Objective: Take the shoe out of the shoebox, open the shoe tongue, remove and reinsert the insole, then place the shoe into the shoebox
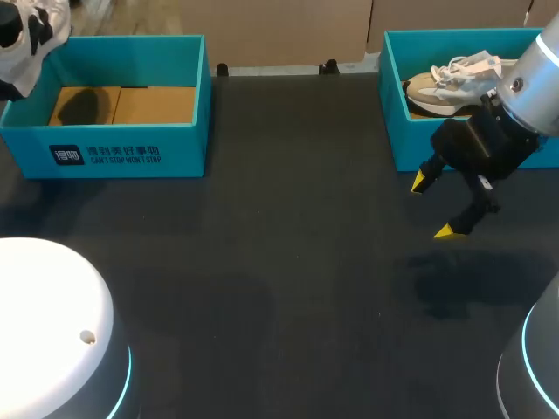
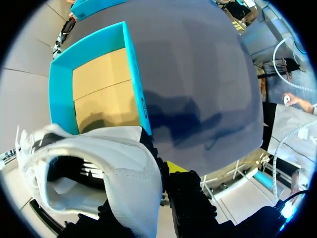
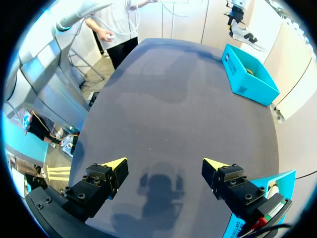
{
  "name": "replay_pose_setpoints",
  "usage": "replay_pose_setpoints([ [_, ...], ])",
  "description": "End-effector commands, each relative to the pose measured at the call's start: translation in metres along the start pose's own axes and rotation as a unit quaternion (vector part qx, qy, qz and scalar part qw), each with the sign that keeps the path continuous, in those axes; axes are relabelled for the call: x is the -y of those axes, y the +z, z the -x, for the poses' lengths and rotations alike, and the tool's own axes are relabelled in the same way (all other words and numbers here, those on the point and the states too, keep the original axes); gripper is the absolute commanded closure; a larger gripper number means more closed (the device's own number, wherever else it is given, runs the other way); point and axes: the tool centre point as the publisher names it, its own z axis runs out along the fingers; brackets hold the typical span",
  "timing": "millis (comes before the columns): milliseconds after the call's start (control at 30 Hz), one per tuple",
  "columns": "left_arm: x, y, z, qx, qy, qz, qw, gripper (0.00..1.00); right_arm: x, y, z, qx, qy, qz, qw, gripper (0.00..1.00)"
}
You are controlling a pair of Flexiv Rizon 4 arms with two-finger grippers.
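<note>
Left pincer (image 2: 154, 172) pinches the white shoe (image 2: 104, 168), seemingly at the soft edge of its opening. The shoe hangs above the open left shoebox (image 1: 131, 157), clear of the table (image 1: 288, 262). Right pincer (image 1: 434, 207) is spread and empty, hovering before the right shoebox (image 1: 395, 131), well apart. Risk, in my judgement: a grip on pliant fabric could let the shoe swivel or slip once the tongue is tugged.

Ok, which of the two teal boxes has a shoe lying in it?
The right box, by the right hand: a beige shoe lies inside. The left box shows only bare cardboard floor; the white shoe is held aloft.
</note>
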Motion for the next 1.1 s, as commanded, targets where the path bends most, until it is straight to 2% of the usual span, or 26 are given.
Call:
replay_pose_setpoints([
  [33,-0.001,-0.002,0.001,-0.001,0.000,0.000,1.000,1.00,0.000,0.001,0.000,0.000,0.000,-0.002,1.000,0.00],
  [300,-0.001,-0.002,0.001,-0.001,0.000,0.000,1.000,1.00,0.000,0.001,0.000,0.000,0.000,-0.002,1.000,0.00],
  [433,0.002,-0.001,0.005,-0.003,0.174,0.034,0.984,1.00,0.000,0.001,0.000,0.000,0.000,-0.002,1.000,0.00],
  [500,-0.002,0.000,0.008,0.005,0.195,0.032,0.980,1.00,0.000,0.001,0.000,0.000,0.000,-0.002,1.000,0.00],
  [533,-0.004,0.001,0.009,-0.001,0.239,0.029,0.971,1.00,0.000,0.001,0.000,0.000,0.000,-0.002,1.000,0.00],
  [567,-0.006,0.001,0.011,0.005,0.232,0.044,0.972,1.00,0.000,0.001,0.000,0.000,0.000,-0.002,1.000,0.00],
  [667,-0.009,0.000,0.015,0.002,0.290,0.065,0.955,1.00,0.000,0.001,0.000,0.000,0.000,-0.002,1.000,0.00],
  [800,-0.016,-0.006,0.017,-0.001,0.396,0.072,0.915,1.00,0.000,0.001,0.000,0.000,0.000,-0.002,1.000,0.00],
  [833,-0.019,-0.007,0.018,0.014,0.401,0.088,0.912,1.00,0.000,0.001,0.000,0.000,0.000,-0.002,1.000,0.00],
  [867,-0.020,-0.007,0.021,0.007,0.412,0.097,0.906,1.00,0.000,0.001,0.000,0.000,0.000,-0.002,1.000,0.00],
  [1000,-0.027,-0.011,0.028,-0.001,0.497,0.088,0.863,1.00,0.000,0.001,0.000,0.000,0.000,-0.002,1.000,0.00],
  [1033,-0.028,-0.011,0.029,-0.003,0.504,0.090,0.859,1.00,0.000,0.001,0.000,0.000,0.000,-0.002,1.000,0.00],
  [1100,-0.030,-0.010,0.033,-0.012,0.544,0.070,0.836,1.00,0.000,0.001,0.000,0.000,0.000,-0.002,1.000,0.00],
])
